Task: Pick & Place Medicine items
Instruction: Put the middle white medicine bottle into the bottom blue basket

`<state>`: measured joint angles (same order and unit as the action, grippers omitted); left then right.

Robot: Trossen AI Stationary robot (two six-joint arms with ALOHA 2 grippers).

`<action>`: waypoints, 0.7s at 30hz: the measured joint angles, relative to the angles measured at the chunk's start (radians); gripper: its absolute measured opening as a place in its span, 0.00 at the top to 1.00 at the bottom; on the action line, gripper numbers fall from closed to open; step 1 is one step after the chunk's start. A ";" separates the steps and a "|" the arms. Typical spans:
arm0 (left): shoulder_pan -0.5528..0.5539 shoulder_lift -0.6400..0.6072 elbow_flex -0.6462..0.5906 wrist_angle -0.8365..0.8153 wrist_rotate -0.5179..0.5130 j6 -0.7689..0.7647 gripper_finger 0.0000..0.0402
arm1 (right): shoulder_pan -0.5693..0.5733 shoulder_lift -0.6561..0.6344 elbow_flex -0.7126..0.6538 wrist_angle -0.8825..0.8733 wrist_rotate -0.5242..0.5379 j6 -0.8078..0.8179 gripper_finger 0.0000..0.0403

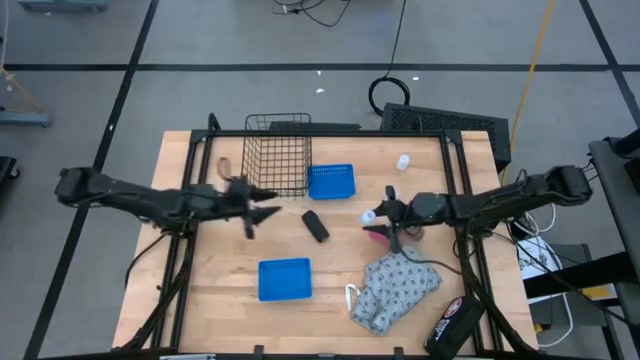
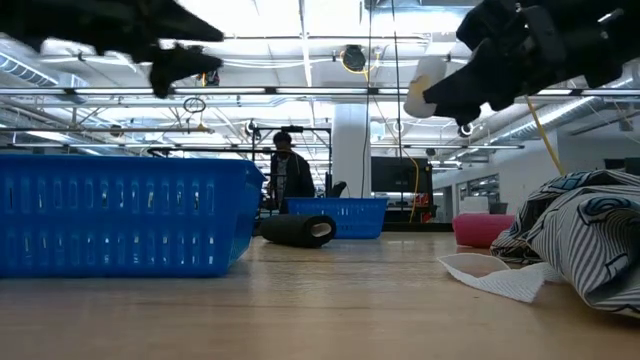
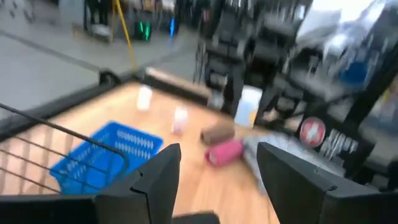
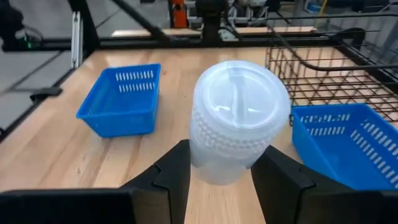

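Observation:
My right gripper [image 1: 374,215] is shut on one white round medicine bottle [image 4: 239,115] and holds it above the table's middle right, over the pink block [image 1: 378,236]. Two more white bottles [image 1: 403,161] [image 1: 391,191] stand on the table beyond it, toward the far right. One blue tray [image 1: 331,181] sits beside the wire basket [image 1: 277,160], another blue tray [image 1: 285,279] lies near the front. My left gripper [image 1: 262,212] hovers open near the basket's front, nothing between its fingers [image 3: 158,171]. My right gripper pinches the bottle's body [image 4: 217,167] below the ribbed cap between its two fingers [image 4: 173,169]. The fingers come roughly level from the table's right side. The bottle is lifted clear of the table, tilted, its cap turned back toward the wrist.
A black block [image 1: 316,226] lies between the two grippers. A patterned cloth [image 1: 395,290] is bunched at the front right, with a black and red object [image 1: 455,322] at the corner. A brown block [image 3: 217,132] lies near the pink one. A person stands in the room behind [image 2: 290,175].

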<state>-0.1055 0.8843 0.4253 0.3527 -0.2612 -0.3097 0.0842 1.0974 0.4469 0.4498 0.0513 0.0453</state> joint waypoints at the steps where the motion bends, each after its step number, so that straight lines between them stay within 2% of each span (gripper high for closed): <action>1: 0.000 0.060 0.049 -0.009 0.015 0.016 0.44 | 0.003 0.011 0.006 0.000 0.000 -0.011 0.66; 8: 0.000 0.422 0.358 -0.015 0.132 0.220 0.44 | 0.003 0.056 0.033 0.002 0.024 -0.043 0.66; 13: 0.000 0.619 0.547 -0.059 0.157 0.255 0.44 | 0.003 0.061 0.033 0.001 0.056 -0.038 0.66; 16: 0.013 0.711 0.702 -0.258 0.161 0.224 0.44 | 0.003 0.061 0.033 0.001 0.055 -0.033 0.66; 21: 0.039 0.859 1.075 -0.746 0.159 0.199 0.44 | 0.003 0.061 0.033 -0.013 0.054 -0.041 0.66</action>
<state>-0.0662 1.7433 1.5001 -0.3937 -0.1024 -0.1107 0.0872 1.1584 0.4801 0.4363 0.1051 0.0048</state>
